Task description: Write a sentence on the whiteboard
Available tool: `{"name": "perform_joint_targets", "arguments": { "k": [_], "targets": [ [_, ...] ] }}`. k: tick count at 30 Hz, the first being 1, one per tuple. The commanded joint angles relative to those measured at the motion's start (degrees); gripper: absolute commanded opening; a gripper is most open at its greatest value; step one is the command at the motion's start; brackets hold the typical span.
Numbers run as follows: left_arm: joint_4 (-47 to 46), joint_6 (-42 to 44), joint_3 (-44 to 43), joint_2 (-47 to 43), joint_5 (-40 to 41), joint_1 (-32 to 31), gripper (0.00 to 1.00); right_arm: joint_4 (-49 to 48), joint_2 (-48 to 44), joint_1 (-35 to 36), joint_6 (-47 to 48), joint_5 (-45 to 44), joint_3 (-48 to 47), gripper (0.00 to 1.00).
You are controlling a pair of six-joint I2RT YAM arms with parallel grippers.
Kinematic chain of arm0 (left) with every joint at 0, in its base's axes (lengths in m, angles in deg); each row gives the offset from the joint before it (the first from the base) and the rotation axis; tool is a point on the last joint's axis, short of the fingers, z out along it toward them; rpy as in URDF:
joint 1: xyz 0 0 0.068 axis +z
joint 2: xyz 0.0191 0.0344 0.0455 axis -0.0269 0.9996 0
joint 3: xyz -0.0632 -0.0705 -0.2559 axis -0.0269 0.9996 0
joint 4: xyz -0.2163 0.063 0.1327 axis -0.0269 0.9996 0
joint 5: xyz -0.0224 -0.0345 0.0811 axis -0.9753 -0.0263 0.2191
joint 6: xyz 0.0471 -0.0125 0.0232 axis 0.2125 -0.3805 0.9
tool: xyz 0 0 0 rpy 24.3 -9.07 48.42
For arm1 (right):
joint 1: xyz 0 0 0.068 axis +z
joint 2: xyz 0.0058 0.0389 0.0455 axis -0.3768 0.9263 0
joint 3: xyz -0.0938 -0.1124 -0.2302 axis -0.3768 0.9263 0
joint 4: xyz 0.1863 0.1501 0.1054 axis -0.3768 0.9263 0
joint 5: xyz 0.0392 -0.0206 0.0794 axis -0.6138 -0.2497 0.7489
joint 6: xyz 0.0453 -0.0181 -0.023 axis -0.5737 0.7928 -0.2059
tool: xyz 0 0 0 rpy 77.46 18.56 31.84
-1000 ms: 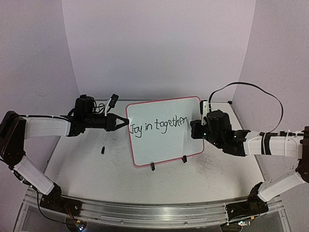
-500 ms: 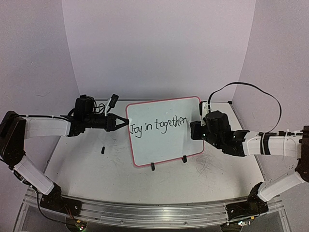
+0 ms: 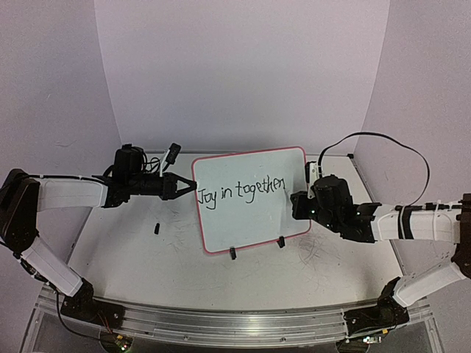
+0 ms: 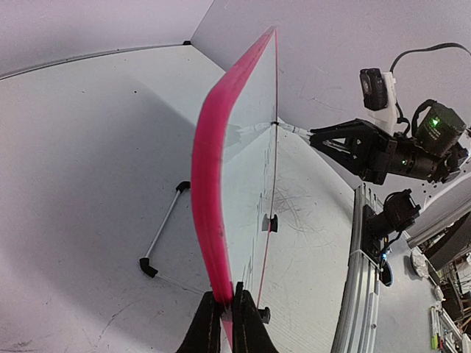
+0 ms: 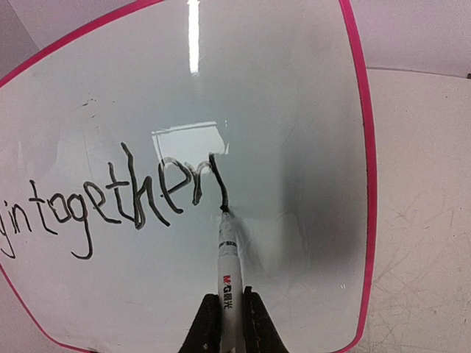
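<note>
Pink-rimmed and propped nearly upright on its black clip feet (image 3: 232, 254), the whiteboard (image 3: 250, 198) stands mid-table on the scuffed white tabletop (image 3: 132, 272), its face turned toward the arms' bases. From nine o'clock the left gripper (image 4: 227, 312) reaches in and pinches the board's left rim, fingers closed hard on the thin edge. I'd say that is to brace it, since a light board on small feet would likely slide or tip under the push of writing. From three o'clock the right gripper (image 5: 228, 320) has its fingers clamped on the barrel of a white marker (image 5: 228, 257), whose nib touches the board at the foot of a short down-stroke just past the last letter. From overhead the line reads roughly "Joy in together", yet the marker is all but lost against the gripper there. Both wrist views show the nib in contact, the right one with bare board beyond it toward three o'clock. The left wrist view looks along the board edge-on and shows what neither other view does: a thin wire stand (image 4: 163, 234) behind it and how slim the pinched rim is. At about eight o'clock of the board lies a small black piece (image 3: 157, 228), perhaps the marker's cap, though it is too small to be sure.
</note>
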Motion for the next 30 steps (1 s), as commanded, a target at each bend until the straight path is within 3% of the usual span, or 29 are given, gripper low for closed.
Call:
{"name": "perform_joint_targets", "arguments": {
  "k": [1,17,30],
  "targets": [
    [0.4,2.2,-2.4,-1.3,-0.5,-0.9,0.0,-0.3,0.3,0.1,-0.4,-0.7,-0.8,0.0],
    [0.5,2.3,-2.2,-1.6,-0.4,-0.9,0.0,-1.8,2.2,-0.5,2.2,-4.4,-5.4,0.0],
    [0.6,2.5,-2.2,-1.4,-0.4,-1.0,0.0,1.6,0.6,-0.7,0.0,-4.8,-3.8,0.0]
  ]
}}
